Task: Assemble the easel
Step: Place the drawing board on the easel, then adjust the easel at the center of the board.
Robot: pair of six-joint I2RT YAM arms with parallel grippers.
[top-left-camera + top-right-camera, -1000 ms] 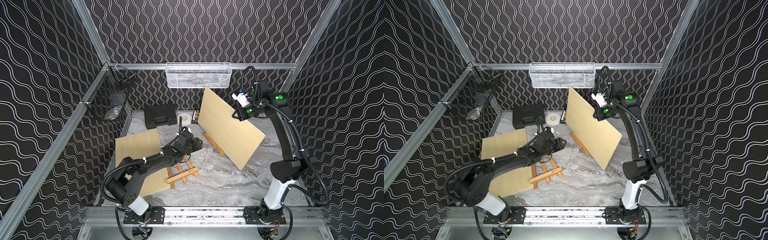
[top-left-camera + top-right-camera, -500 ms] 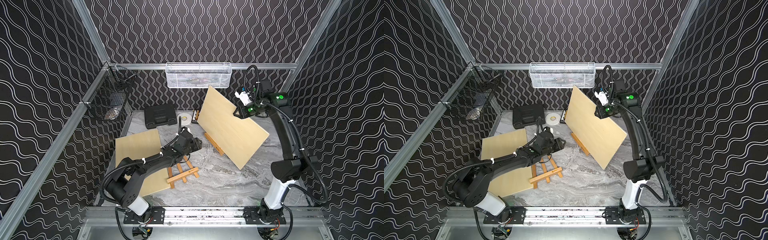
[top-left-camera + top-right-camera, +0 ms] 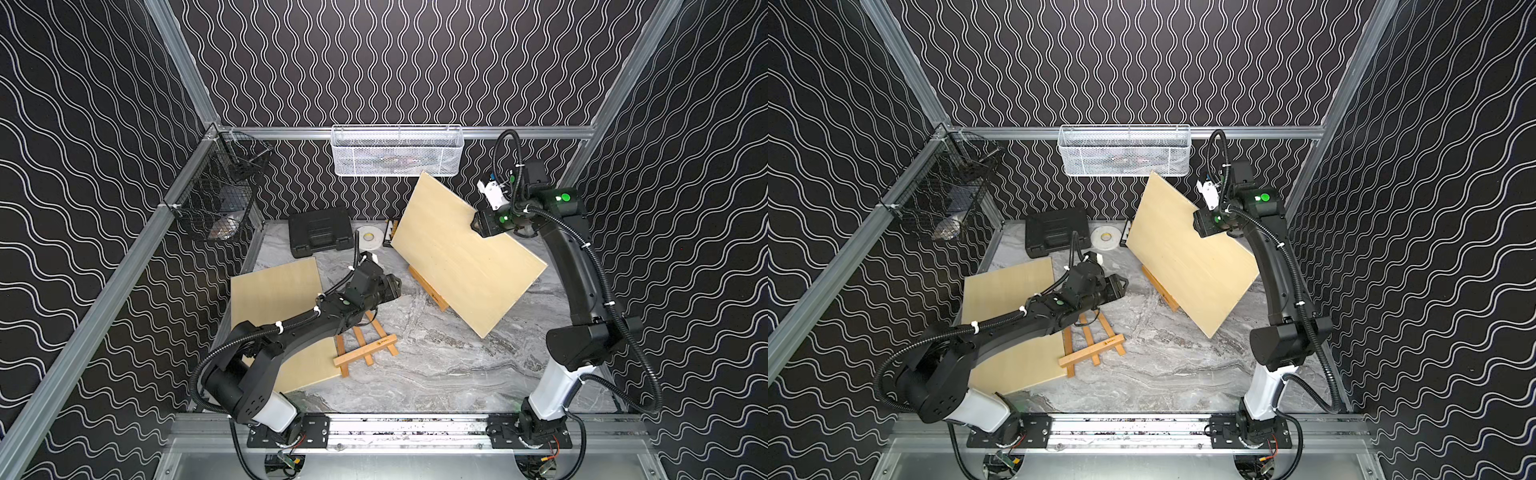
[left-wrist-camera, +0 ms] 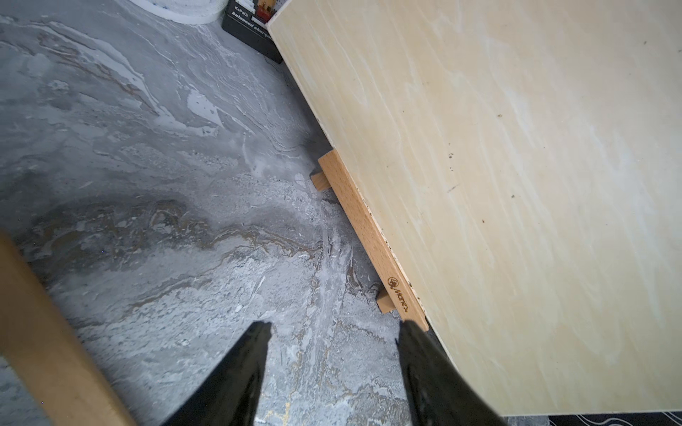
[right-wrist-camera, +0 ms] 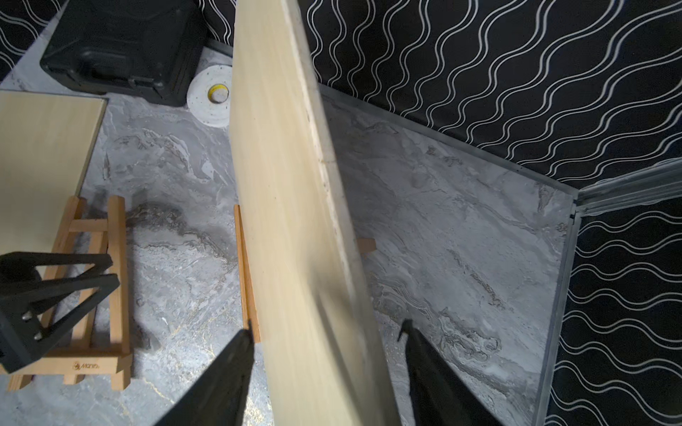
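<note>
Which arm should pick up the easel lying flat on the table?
Left, likely. The left fingers are open, empty and right by the flat easel; the right fingers are up at the far side, straddling the leaning board's top edge.

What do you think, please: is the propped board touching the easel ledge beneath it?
Touching: left wrist view shows the board seated along the ledge, no gap.

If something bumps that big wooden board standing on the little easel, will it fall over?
Probably: the large pale wooden board rests tilted on only a narrow wooden easel ledge. It looks stiff, so it would likely topple whole, not bend.
</note>
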